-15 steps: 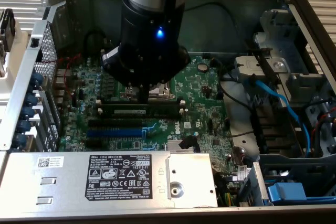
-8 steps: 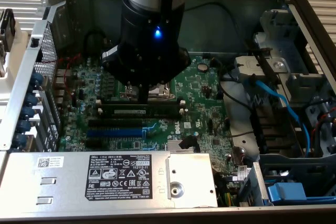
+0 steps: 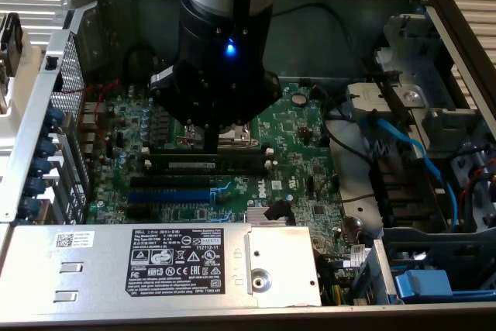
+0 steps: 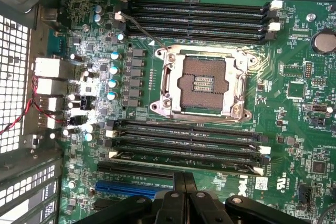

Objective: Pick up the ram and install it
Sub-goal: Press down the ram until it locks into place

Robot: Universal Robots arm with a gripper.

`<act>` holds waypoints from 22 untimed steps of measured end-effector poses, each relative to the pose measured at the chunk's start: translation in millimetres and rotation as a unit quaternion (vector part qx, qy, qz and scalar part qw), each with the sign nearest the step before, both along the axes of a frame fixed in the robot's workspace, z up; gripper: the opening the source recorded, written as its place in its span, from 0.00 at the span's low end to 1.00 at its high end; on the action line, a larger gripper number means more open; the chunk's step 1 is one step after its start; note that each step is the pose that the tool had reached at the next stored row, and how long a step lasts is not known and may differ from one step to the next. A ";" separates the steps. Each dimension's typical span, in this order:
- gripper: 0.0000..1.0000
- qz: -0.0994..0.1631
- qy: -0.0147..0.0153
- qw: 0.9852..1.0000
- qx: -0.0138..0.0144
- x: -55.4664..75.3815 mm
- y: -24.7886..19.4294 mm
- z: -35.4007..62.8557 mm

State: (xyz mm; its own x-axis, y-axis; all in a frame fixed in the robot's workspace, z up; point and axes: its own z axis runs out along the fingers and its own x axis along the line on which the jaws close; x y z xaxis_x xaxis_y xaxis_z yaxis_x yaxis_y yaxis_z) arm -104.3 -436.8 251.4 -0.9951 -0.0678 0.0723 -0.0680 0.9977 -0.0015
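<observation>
Fingers of the black gripper (image 4: 184, 192) are pressed together and empty at centre frame in the exterior view, just above the long dark green ram stick with its white label (image 3: 208, 165), which seemingly sits seated in a black slot.

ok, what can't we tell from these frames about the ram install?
1. Whether the black gripper touches the long dark green ram stick: exterior view, the slanted angle hides any small gap under its tips.
2. Whether the white end clips are latched: exterior view, too small.
3. The ram's white label text: exterior view, too small.
</observation>
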 end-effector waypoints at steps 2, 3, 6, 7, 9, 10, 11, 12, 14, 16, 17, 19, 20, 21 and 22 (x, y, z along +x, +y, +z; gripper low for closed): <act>0.10 0.000 0.000 1.000 0.000 0.0 0.0 0.0; 0.10 0.000 0.000 1.000 0.000 0.0 0.0 0.0; 0.10 -0.002 0.000 1.000 0.000 2.3 0.1 -0.1; 0.10 -0.003 0.000 1.000 0.000 3.7 0.1 0.0; 0.10 -0.003 0.000 1.000 0.000 5.4 0.1 0.0; 0.10 -0.003 0.000 1.000 0.000 5.7 0.1 0.0; 0.10 -0.003 0.000 1.000 0.000 6.3 -0.2 0.0; 0.10 -0.003 0.000 1.000 0.000 7.0 -0.8 0.2; 0.10 -0.004 0.000 1.000 0.000 7.4 -1.8 0.1; 0.10 -0.005 0.000 1.000 0.000 7.5 -3.0 0.1; 0.10 -0.006 0.000 1.000 0.000 7.4 -3.3 0.1; 0.10 -0.007 0.000 1.000 0.000 7.5 -4.1 0.2; 0.10 -0.008 0.000 1.000 0.000 7.4 -4.3 0.1; 0.10 -0.008 0.000 1.000 0.000 7.4 -4.3 0.1; 0.10 -0.008 0.000 1.000 0.000 7.5 -4.4 0.1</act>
